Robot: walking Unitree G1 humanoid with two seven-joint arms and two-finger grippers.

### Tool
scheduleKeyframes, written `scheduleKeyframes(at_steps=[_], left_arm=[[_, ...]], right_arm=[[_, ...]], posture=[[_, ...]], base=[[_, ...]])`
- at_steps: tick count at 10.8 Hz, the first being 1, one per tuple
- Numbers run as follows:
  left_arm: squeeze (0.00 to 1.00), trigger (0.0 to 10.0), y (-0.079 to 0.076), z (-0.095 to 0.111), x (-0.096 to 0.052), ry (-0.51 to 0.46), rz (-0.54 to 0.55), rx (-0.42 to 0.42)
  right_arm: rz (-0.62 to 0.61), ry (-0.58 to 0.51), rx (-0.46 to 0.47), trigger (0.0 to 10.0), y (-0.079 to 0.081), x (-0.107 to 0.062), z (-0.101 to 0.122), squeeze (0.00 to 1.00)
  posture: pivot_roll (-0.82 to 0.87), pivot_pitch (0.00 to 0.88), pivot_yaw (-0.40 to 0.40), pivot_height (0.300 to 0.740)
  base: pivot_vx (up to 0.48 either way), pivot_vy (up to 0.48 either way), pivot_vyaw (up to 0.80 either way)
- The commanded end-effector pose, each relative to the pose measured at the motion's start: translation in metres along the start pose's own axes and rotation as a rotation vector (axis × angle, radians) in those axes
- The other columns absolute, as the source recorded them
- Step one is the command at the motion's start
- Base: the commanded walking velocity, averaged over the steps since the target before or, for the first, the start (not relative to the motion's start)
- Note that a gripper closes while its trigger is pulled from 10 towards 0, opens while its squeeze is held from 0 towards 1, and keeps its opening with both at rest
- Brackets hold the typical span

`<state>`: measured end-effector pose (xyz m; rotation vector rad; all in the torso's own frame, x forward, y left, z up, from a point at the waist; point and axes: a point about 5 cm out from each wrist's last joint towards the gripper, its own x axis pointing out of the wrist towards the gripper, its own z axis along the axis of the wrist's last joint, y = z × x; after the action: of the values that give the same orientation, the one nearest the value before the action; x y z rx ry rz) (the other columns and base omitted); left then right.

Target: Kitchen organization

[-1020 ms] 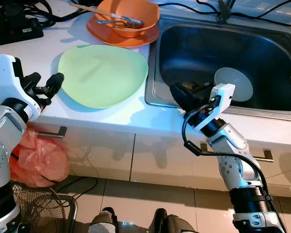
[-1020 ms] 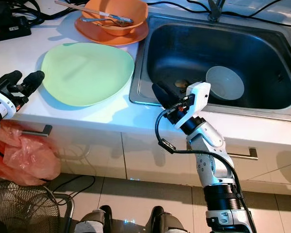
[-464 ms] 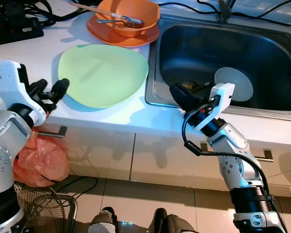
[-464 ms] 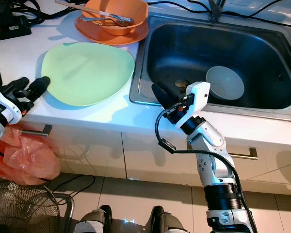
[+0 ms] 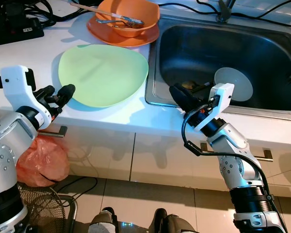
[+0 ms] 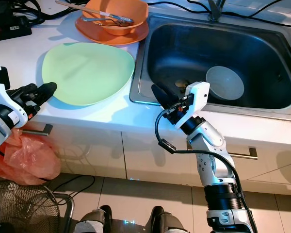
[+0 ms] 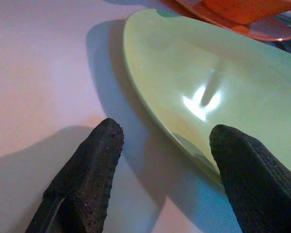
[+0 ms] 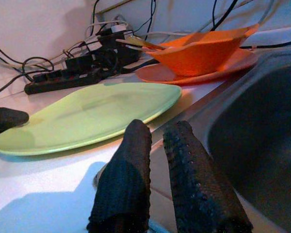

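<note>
Left wrist view shows left gripper [image 7: 162,145] fingers spread astride the green plate [image 7: 223,82] rim, perhaps touching; right gripper [image 8: 167,141] fingers closed.

silver jointed arms, white wrists, black fingers [image 7: 87,170]

A black power strip [image 5: 14,24] lay at the back of the white counter [image 5: 29,53], with dark cables [image 8: 48,60] tangled around it. More black cables [image 5: 262,9] trailed along behind the sink. Below the counter edge ran pale cabinet doors [image 5: 102,155] with metal bar handles [image 5: 52,132]. An orange plastic bag [image 5: 41,162] hung beside the cabinet, above a wire basket [image 5: 39,208] standing on the glossy tiled floor [image 5: 150,194].
</note>
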<state>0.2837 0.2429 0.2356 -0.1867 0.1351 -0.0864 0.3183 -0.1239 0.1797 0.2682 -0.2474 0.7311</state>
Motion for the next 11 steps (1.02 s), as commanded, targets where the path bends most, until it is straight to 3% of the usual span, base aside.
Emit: scheduleKeyframes(at_steps=[1,5,9,11], left_arm=[[0.0,10.0,-0.002,-0.007,0.003,0.044,-0.001,-0.016],[0.0,10.0,-0.011,-0.018,0.01,0.063,-0.046,-0.14],[0.0,10.0,-0.015,-0.02,0.017,0.066,-0.036,-0.156],[0.0,10.0,-0.022,-0.02,0.029,0.056,-0.021,-0.214]], right_arm=[[-0.016,0.041,0.015,10.0,-0.001,-0.006,-0.009,0.0],[-0.015,0.046,0.011,10.0,0.0,-0.008,-0.01,0.0],[-0.01,0.046,0.008,10.0,0.001,-0.007,-0.009,0.0],[-0.008,0.044,0.009,10.0,0.002,-0.006,-0.008,0.0]], posture=[[0.21,0.199,-0.062,0.74],[0.2,0.201,-0.061,0.74],[0.2,0.204,-0.062,0.74],[0.19,0.202,-0.06,0.74]], base=[[0.0,0.0,0.0],[0.0,0.0,0.0],[0.0,0.0,0.0],[0.0,0.0,0.0]])
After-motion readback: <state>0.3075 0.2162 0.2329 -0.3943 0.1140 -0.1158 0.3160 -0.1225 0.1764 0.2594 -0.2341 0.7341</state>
